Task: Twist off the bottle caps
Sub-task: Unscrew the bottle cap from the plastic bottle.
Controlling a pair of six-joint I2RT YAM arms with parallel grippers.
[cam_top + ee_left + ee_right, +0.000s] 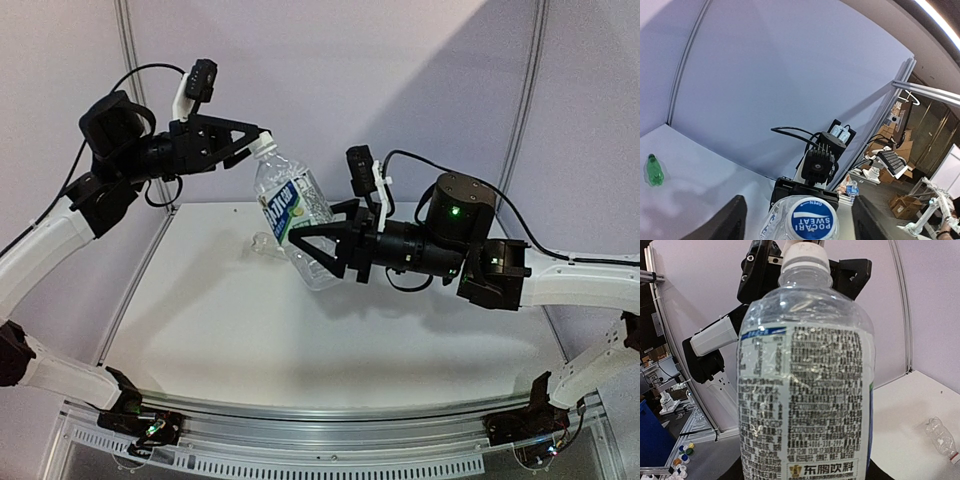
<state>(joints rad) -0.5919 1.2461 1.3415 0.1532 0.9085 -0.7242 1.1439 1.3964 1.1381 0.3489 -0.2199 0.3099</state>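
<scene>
My right gripper point(312, 245) is shut on the body of the clear bottle with the blue-white label point(292, 215) and holds it tilted well above the table; the bottle fills the right wrist view point(805, 390). Its white cap point(263, 144) has a blue printed top point(813, 221). My left gripper point(253, 143) is open, its fingers point(732, 220) wide apart on either side of the cap, not touching it. The short clear unlabelled bottle point(942, 437) lies on the table behind point(262, 245). The green bottle point(654, 171) lies far off on the table.
The white table point(300, 340) is enclosed by pale wall panels at the back and sides. A metal rail point(320, 435) runs along the front edge between the arm bases. The right wrist camera point(820, 162) faces the left gripper.
</scene>
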